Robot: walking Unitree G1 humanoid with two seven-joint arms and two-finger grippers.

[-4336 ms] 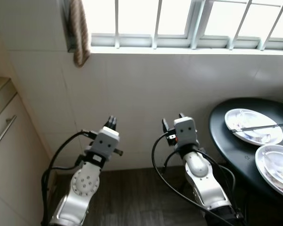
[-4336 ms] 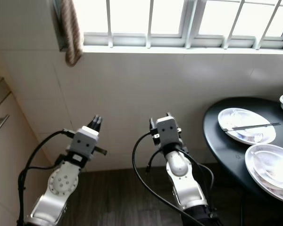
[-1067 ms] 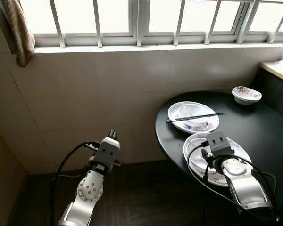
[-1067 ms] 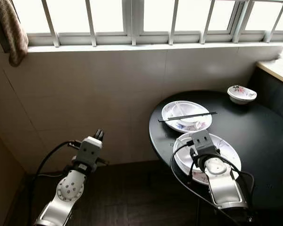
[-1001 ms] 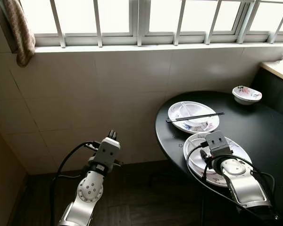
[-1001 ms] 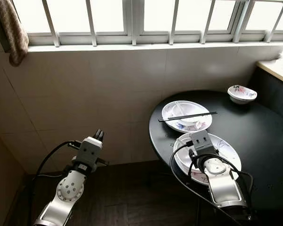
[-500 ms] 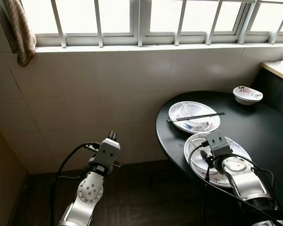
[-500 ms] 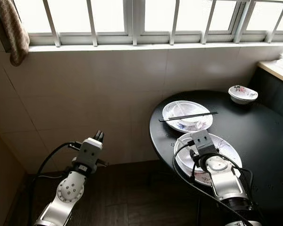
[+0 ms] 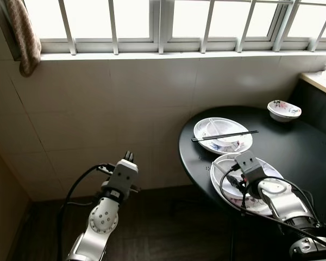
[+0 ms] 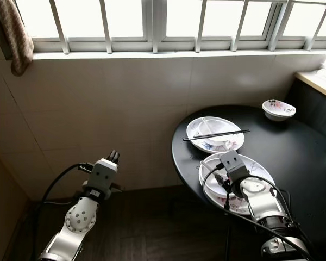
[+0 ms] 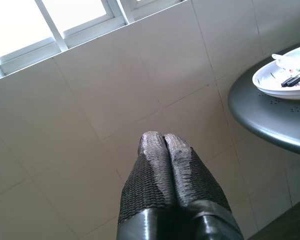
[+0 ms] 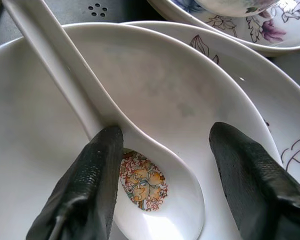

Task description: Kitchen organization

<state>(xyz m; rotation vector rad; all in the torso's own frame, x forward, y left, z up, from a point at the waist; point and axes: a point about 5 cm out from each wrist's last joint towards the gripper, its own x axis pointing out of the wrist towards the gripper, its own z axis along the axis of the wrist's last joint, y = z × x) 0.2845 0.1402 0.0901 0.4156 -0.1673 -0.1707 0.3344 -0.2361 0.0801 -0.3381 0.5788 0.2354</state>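
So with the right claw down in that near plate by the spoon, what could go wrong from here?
1. The right claw is open astride the white spoon; closing on its glazed, rounded bowl, the fingers may well slip off.
2. The near plate sits close to the black table edge; a push could slide it off.
3. The far plate with chopsticks lies just beyond; lifting the spoon might knock it.
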